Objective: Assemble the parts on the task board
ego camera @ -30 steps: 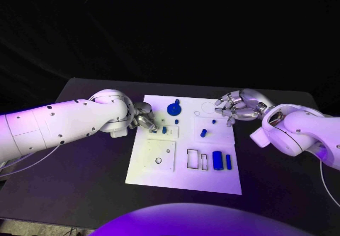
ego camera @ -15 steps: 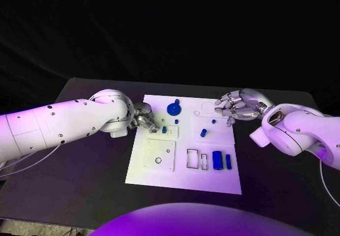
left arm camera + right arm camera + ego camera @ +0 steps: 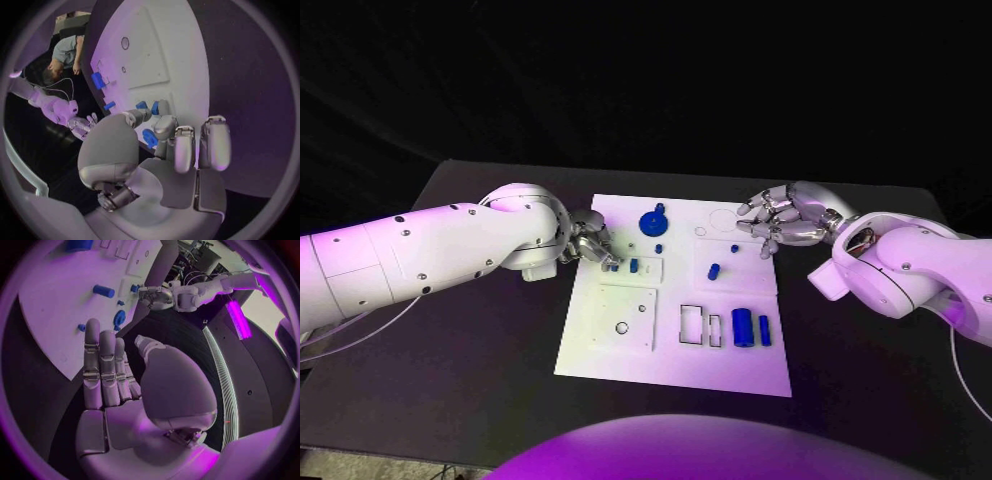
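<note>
While the left hand (image 3: 593,244) pinches a small blue part (image 3: 150,138) over the task board (image 3: 674,345), the right hand (image 3: 780,221) hovers empty, fingers apart.

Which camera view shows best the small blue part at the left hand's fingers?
The left wrist view: the blue part is large beside the left hand fingers. In the head view it is tiny. The right wrist view shows that hand far away.

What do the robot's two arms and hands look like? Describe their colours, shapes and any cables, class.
Both arms are smooth, rounded white shells dotted with small dark screws. The left arm has a thin pale cable trailing beneath it. Each ends in a silver metal hand, left hand and right hand, with segmented fingers and a bulky rounded thumb base.
</note>
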Motion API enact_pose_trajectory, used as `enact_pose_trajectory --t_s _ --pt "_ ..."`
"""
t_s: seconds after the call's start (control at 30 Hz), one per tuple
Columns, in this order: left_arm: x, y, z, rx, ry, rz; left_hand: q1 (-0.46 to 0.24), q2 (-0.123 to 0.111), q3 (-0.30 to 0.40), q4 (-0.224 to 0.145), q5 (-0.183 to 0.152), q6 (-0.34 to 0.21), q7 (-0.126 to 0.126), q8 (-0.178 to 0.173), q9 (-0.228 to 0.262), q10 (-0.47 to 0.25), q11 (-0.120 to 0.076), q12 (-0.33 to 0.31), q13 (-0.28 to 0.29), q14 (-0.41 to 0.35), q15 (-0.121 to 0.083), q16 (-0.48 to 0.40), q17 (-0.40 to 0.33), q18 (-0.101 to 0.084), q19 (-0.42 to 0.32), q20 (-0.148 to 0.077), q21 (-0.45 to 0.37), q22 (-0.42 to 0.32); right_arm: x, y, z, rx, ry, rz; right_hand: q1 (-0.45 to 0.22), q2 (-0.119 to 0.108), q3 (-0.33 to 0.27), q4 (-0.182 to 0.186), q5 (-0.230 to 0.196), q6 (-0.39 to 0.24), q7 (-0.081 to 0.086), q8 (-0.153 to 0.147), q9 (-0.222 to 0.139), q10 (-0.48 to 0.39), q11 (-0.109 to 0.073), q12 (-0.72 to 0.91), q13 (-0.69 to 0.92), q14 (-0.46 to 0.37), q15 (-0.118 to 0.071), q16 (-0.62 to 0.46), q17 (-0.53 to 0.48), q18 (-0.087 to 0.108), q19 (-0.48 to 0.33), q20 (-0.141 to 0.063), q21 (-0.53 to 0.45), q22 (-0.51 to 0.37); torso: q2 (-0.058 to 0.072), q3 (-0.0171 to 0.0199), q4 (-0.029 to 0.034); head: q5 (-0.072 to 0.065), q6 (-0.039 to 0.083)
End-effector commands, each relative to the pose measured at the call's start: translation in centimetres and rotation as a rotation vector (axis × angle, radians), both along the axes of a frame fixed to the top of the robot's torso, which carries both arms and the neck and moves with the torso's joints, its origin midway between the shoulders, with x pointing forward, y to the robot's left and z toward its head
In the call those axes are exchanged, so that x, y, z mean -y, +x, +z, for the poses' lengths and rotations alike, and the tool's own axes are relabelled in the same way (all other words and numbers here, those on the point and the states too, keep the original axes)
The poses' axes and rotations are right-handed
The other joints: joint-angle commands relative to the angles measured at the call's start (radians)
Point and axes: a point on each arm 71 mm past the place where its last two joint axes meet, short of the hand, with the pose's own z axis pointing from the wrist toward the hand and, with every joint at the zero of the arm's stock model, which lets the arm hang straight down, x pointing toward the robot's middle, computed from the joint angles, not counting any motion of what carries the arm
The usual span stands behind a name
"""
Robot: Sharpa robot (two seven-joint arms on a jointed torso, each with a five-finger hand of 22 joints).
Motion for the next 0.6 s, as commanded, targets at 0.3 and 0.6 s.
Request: enact_pose_trajectory --t_s 0.3,0.6 --pt "-0.24 0.05 0.27 0.015 -0.032 0.029 -0.07 0.009 -0.094 0.013 -0.002 0.011 0.006 -0.011 -0.007 0.001 0.004 -0.004 0.003 0.102 -0.005 0.003 0.263 -0.013 0.007 0.004 0.001 0.011 -0.03 -0.08 -0.11 0.0 0.002 0.01 0.006 0.0 0.001 0.001 0.005 0.001 0.007 0.005 -0.001 -0.002 -0.003 -0.003 -0.001 0.002 0.0 -0.006 -0.002 0.005 0.008 -0.003 -0.005 -0.001 0.0 -0.0008 0.0006 -0.002 0.001" --pt "-0.67 0.32 0.79 0.046 -0.093 0.072 -0.12 0.024 -0.147 0.014 -0.005 0.012 0.004 -0.012 -0.009 0.0 0.002 -0.007 0.001 0.102 -0.007 0.003 0.263 -0.012 0.006 0.002 -0.001 0.01 0.01 -0.11 -0.2 -0.002 0.002 0.009 0.006 0.0 0.001 0.001 0.005 0.001 0.007 0.005 -0.001 -0.003 -0.002 -0.004 -0.003 0.002 0.0 -0.009 -0.002 0.005 0.008 -0.002 -0.008 -0.003 0.0 0.0 -0.0004 -0.002 0.003"
